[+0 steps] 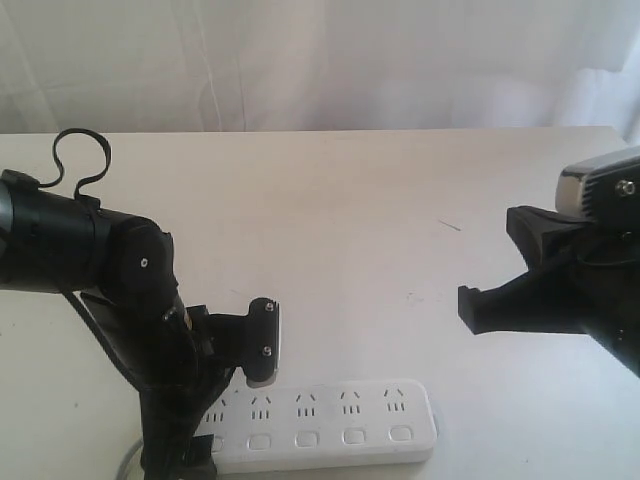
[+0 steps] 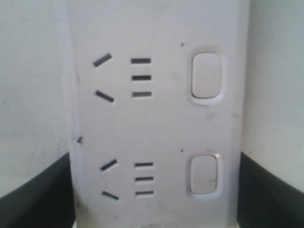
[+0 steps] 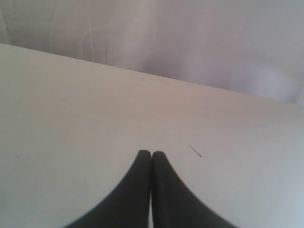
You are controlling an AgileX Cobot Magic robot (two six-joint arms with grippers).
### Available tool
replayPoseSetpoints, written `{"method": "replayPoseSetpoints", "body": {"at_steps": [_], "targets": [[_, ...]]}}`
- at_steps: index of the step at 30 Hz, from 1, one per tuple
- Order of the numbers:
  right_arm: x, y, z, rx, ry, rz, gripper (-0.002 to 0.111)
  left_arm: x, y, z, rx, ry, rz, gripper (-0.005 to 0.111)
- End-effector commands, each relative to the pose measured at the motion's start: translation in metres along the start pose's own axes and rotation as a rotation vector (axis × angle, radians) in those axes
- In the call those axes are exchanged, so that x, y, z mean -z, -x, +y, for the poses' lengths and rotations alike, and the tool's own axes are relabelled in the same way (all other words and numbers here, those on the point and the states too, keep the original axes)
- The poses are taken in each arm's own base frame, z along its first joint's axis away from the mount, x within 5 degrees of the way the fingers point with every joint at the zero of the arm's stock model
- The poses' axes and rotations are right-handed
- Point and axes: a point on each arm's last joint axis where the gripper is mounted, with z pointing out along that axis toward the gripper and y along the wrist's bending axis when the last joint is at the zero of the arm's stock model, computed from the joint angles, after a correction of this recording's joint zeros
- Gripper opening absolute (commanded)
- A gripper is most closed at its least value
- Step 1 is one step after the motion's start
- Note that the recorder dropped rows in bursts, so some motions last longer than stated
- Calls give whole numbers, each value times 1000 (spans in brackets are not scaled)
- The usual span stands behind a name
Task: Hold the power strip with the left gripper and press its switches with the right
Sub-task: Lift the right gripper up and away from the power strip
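Observation:
The long white power strip point(image 1: 330, 425) lies along the table's front edge, its switches point(image 1: 305, 438) in a row on the near side. My left gripper point(image 1: 232, 415) straddles the strip's left end, one finger behind it and one in front. In the left wrist view the strip point(image 2: 156, 128) fills the gap, black fingers point(image 2: 42, 194) pressed against both long edges, with two switches point(image 2: 206, 77) showing. My right gripper point(image 1: 480, 305) hangs above the table at the right, well away from the strip. Its fingertips point(image 3: 145, 159) are pressed together with nothing between them.
The strip's grey cord point(image 1: 125, 465) runs off the front left corner. The pale table point(image 1: 380, 230) stretches back to a white curtain point(image 1: 320, 60). A small dark scratch point(image 3: 194, 150) marks the tabletop ahead of the right gripper.

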Motion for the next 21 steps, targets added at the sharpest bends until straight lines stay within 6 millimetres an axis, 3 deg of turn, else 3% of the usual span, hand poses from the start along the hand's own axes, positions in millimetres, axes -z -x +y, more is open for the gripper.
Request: {"method": "replayPoseSetpoints", "body": {"at_steps": [1,5,13,21], "targets": [[3,1,4,0,68,10,0,-14,-9,-4,-10,-42,57,0],[10,2,11,-3,191,19,0,-13,-11,-7,-73,-80,76,0],[33,-14,50,12,704,194,0,-13,-14,-4,-125,-50,113,0],[24,-26,38,23,543,193,0,-13,-11,1,-101,5,85,0]]}}
